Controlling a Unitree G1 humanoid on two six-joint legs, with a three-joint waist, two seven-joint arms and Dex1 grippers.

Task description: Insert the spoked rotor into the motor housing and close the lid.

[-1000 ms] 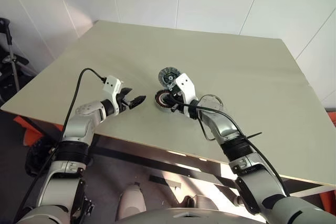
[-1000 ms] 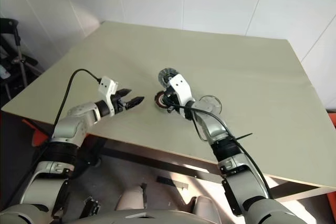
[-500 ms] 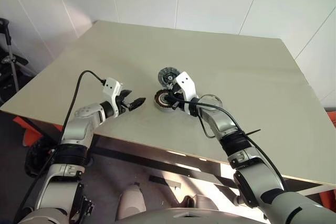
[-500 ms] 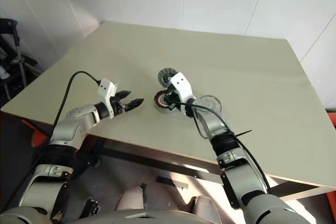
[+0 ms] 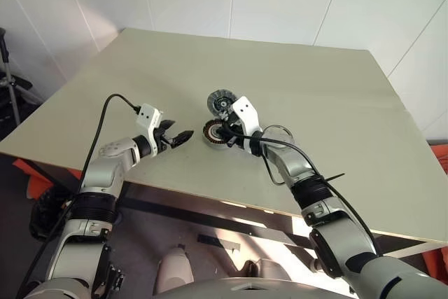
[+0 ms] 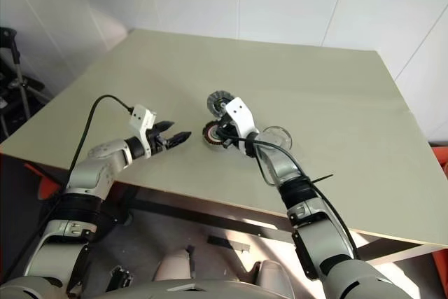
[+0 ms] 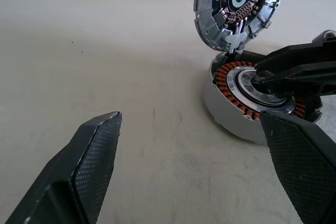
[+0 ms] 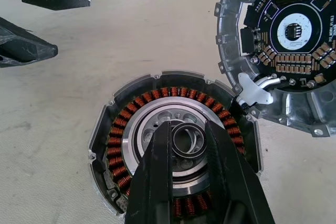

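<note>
The motor housing [image 5: 209,133] is a short round cup with a copper-orange coil ring [image 8: 118,140] and a silver centre, lying near the table's front middle. The lid [image 5: 219,101] stands upright at the housing's far rim, joined to it by a silver bracket [image 8: 254,90], and its inner face [image 7: 239,3] carries a circuit board. My right gripper [image 8: 188,129] hangs over the housing's centre, shut on a small dark metal ring [image 8: 188,141]. A pale silver wheel-like disc, the spoked rotor [image 5: 281,133], lies flat beside my right forearm. My left gripper [image 5: 183,135] stands open just left of the housing.
The beige table [image 5: 315,75] has its front edge close below both hands and open surface to the far side and right. A black cable [image 5: 112,103] loops over my left arm. A dark stand [image 6: 14,82] is off the table's left side.
</note>
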